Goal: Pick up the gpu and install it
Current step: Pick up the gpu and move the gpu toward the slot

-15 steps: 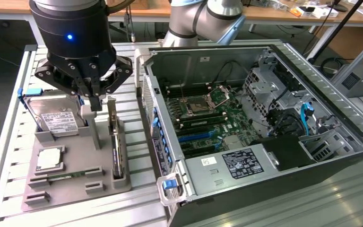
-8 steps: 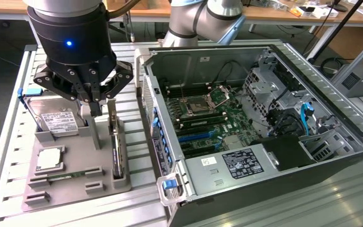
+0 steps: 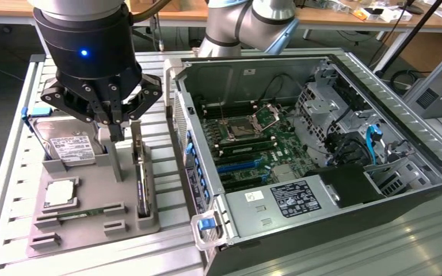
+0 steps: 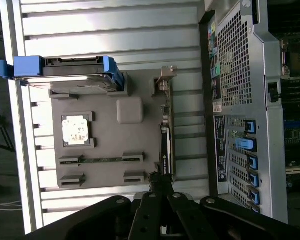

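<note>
The gpu stands thin edge-on in a slot along the side of the grey holder tray that faces the computer case. In the wrist view the gpu is a narrow dark strip with its silver bracket at the far end. My gripper hangs just above the tray, a little to the exterior view's left of the card, with its fingers shut and nothing between them. In the wrist view my gripper sits over the near end of the card.
The tray also holds a silver hard drive with a blue frame, a CPU and a slim memory stick. The open computer case lies at the exterior view's right, its motherboard exposed. All of it rests on a slatted aluminium table.
</note>
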Tool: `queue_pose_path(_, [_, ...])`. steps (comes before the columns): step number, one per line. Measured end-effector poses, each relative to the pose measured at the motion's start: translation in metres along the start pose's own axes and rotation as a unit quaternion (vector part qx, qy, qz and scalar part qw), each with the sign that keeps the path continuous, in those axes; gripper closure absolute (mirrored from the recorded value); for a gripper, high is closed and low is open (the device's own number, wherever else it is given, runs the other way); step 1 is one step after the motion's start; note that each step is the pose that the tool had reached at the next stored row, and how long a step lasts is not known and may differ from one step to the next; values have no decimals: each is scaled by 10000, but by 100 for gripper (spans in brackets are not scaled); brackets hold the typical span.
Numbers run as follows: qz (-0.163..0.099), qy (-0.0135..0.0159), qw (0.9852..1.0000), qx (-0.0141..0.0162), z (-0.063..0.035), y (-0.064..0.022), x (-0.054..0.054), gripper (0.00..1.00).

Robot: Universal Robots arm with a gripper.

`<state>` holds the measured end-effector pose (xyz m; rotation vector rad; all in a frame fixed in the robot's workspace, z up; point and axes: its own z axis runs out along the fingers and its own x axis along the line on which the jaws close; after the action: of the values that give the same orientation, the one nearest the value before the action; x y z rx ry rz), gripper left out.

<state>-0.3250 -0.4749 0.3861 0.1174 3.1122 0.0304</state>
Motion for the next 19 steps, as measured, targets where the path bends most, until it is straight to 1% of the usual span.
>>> queue_pose_path(7, [0, 0, 10000, 0, 0, 0, 0, 89])
queue_pose_path(12, [0, 0, 10000, 0, 0, 0, 0, 58])
queue_pose_path(19, [0, 0, 10000, 0, 18, 0, -6, 58])
